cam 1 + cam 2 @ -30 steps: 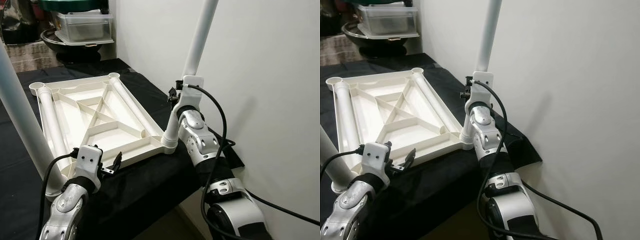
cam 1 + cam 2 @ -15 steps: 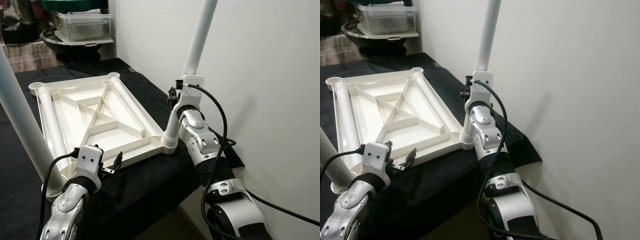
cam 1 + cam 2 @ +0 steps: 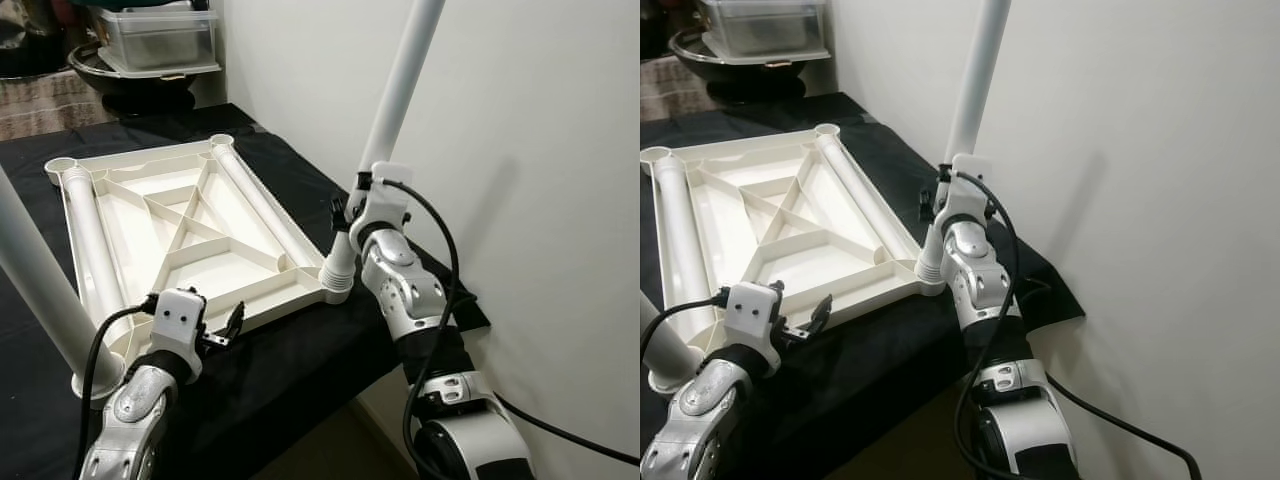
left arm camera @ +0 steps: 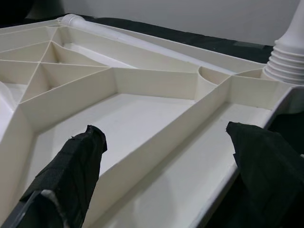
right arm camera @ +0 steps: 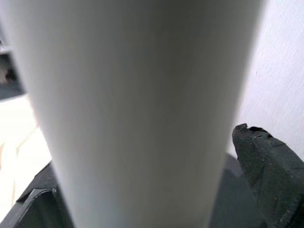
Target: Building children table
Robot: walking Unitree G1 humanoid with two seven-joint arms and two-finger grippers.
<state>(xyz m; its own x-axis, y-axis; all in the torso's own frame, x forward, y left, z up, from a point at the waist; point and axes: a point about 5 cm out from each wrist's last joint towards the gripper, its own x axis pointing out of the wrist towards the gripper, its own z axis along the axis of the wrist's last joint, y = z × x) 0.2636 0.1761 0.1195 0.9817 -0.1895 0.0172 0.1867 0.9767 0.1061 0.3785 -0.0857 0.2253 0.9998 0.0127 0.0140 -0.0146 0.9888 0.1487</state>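
Tabletop (image 3: 190, 235), white and ribbed, lies upside down on a bench (image 3: 290, 350) draped in black cloth, its underside braces facing up. Two loose white legs lie in it: one leg along its left edge (image 3: 85, 235) and another along its right edge (image 3: 262, 208). A third leg (image 3: 400, 85) stands upright in the near right corner socket (image 3: 336, 283), rising beside the white wall (image 3: 540, 150). A fourth leg (image 3: 40, 290) stands in the near left corner and leans toward the camera.

The right tool (image 3: 345, 212) sits low on the upright leg, just above the socket; in the right wrist view the leg (image 5: 137, 109) sits between its black fingers (image 5: 263, 156), which stand open around it.

The left tool (image 3: 228, 328) hovers at the tabletop's near edge, its fingers (image 4: 71, 171) spread apart over the ribbed tray (image 4: 142, 118), holding nothing.

A clear plastic bin (image 3: 160, 40) sits on a dark round stand (image 3: 120, 85) beyond the bench.
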